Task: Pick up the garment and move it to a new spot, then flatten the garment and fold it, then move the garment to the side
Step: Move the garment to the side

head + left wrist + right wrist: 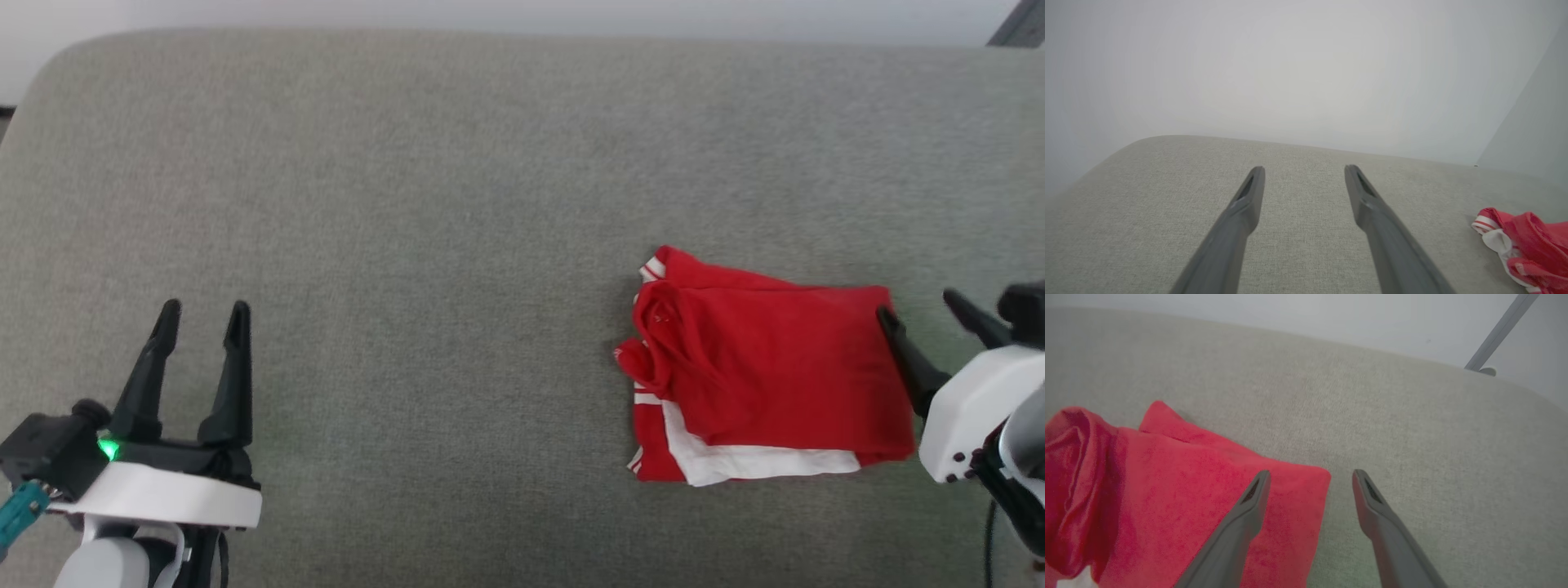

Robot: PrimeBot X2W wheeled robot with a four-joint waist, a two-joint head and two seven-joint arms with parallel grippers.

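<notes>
Red, white-trimmed garment (pixel 767 359); grey cushion (pixel 408 204)

Soft cloth garment (pixel 767 367), matt woven cushion (pixel 408 204)

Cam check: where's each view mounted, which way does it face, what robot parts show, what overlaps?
Head view: on the head, facing forward and down at a grey fabric surface and folded red T-shirt with white trim; open left gripper lower left, open right gripper at right edge.
Left wrist view: on the left wrist, facing along the left gripper across the surface toward a pale wall.
Right wrist view: on the right wrist, facing along the right gripper at the T-shirt's corner.
Shared: all three show the T-shirt and surface.
</notes>
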